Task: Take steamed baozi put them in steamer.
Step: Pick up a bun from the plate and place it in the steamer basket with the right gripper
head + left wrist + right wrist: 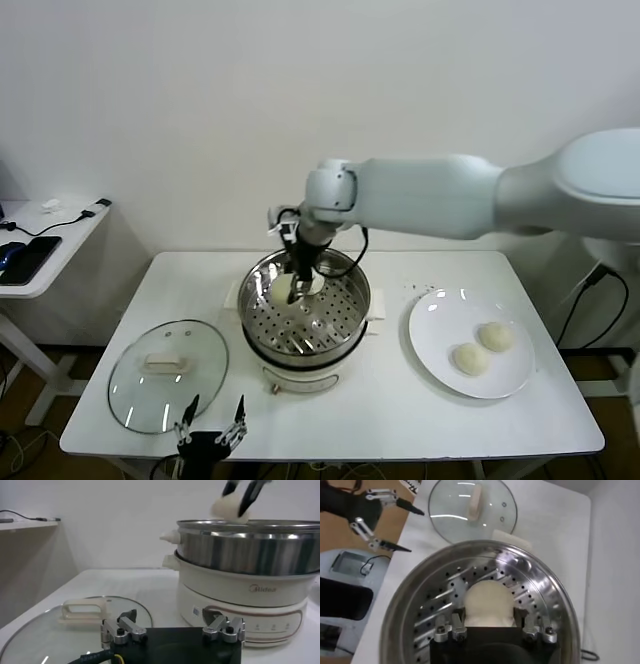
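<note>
Pinched in the right claw [489, 630] above the shiny round steel steamer [352, 322], a soft, light cream-white dough bun [489, 603] is judged easily dented, best held gently across its domed sides.

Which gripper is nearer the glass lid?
Left. The left gripper hangs open at the glass lid's near edge; the right gripper holds a baozi over the steamer.

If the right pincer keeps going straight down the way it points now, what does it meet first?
Most likely the perforated tray of the steamer: the right pincer, shut on a baozi, points down into it. The gap above the tray is unclear.
</note>
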Robot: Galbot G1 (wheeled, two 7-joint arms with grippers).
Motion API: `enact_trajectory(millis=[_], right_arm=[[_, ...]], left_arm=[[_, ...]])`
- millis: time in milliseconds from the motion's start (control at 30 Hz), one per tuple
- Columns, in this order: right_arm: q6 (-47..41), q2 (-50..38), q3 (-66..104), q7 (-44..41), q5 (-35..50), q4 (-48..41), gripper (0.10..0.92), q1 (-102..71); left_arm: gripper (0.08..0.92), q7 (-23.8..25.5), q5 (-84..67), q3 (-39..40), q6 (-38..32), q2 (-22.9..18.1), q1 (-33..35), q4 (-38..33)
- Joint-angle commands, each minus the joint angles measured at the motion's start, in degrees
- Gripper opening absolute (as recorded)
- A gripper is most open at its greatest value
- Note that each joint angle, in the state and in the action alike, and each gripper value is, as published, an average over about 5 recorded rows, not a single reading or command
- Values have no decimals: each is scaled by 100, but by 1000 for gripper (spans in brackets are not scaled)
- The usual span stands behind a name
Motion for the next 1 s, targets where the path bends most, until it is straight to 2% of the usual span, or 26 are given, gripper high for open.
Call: enact_trajectory(millis=[33, 400, 600, 733, 1000], right_arm=[[-228, 538, 207, 314, -338, -666, 640, -934], [-223, 582, 352, 447, -482, -949, 651, -1184], [-82, 503, 368, 391, -482, -859, 779, -1098], [242, 267, 371, 57, -505, -649, 819, -804], [987, -856, 142, -939, -407, -86, 823, 523]], left_arm=[[823, -2, 6, 17, -6, 6, 22, 15], [823, -21, 11, 43, -3, -17, -5, 43], [823, -33, 9, 50, -2, -21, -15, 46], [823, -36, 5, 47, -4, -19, -14, 37], [823, -30, 1, 50, 12, -11, -20, 10]])
